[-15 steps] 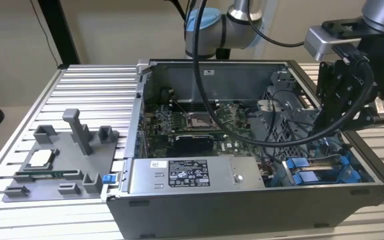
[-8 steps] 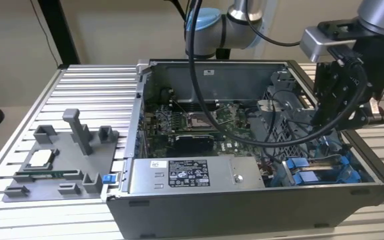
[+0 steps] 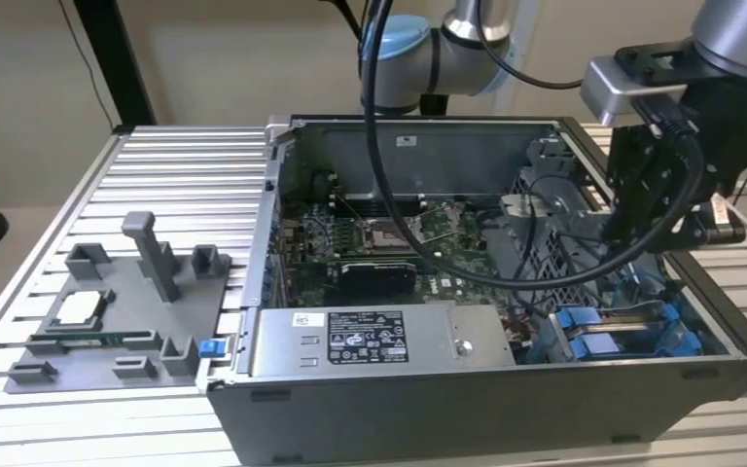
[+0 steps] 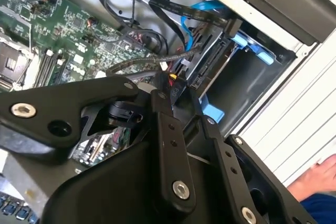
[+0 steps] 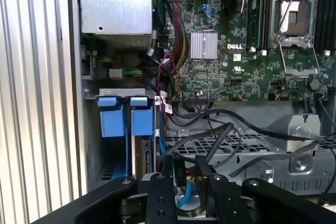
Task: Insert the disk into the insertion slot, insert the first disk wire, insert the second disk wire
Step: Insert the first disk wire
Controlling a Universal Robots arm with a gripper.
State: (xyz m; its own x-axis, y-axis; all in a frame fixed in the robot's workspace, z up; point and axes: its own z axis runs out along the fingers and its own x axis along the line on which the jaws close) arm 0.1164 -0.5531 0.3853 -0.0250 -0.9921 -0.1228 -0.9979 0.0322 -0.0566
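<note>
A black-and-white sticker point(image 3: 366, 337) sits on the long silver box point(image 3: 471, 342) in the exterior view, its print too fine to read. A small white label point(image 3: 407, 140) on the case's back wall is equally illegible. A short white logo word point(image 5: 234, 46) stands on the green motherboard point(image 5: 226, 74) in the first wrist view.

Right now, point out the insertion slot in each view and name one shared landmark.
Exterior view: the insertion slot sits in the case's near corner at the exterior view's right, past the silver box's end.
First wrist view: the insertion slot, with blue tabs, lies along the case wall next to the silver box.
Second wrist view: the insertion slot is against the case wall, where black cables end.
Shared landmark: the green motherboard.
</note>
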